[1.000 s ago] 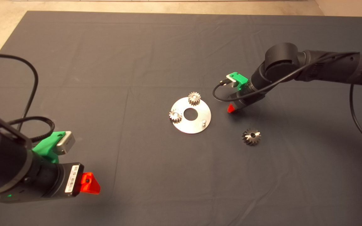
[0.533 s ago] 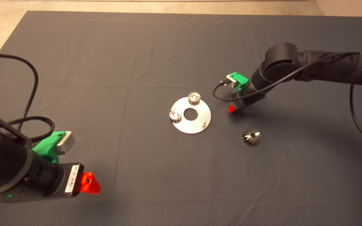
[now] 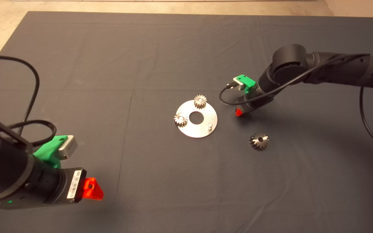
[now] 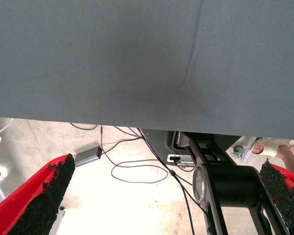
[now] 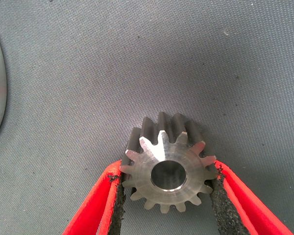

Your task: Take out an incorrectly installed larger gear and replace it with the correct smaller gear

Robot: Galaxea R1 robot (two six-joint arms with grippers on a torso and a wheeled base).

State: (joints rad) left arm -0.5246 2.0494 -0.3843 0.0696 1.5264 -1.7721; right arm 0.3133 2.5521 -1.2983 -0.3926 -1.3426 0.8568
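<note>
Jaws spread wide and holding nothing: that is the left gripper (image 3: 91, 189), parked low at the mat's (image 3: 108, 64) near left corner. Its wrist view shows the two pads (image 4: 49, 196) far apart, with the mat's edge, floor and loose cables (image 4: 137, 171) beyond.

Further right, a round metal plate (image 3: 202, 127) lies mid-mat with two pale small gears (image 3: 200, 101) on its far and left rim and a bare pin (image 3: 209, 125) on its right side.

Just right of the plate, the right gripper (image 5: 167, 198) is down at the mat, its pads touching both sides of the smaller gear (image 5: 166, 164), which rests on the cloth.

Nearer the camera and slightly further right, the larger gear (image 3: 259, 141) lies alone on the mat, apart from the plate.
</note>
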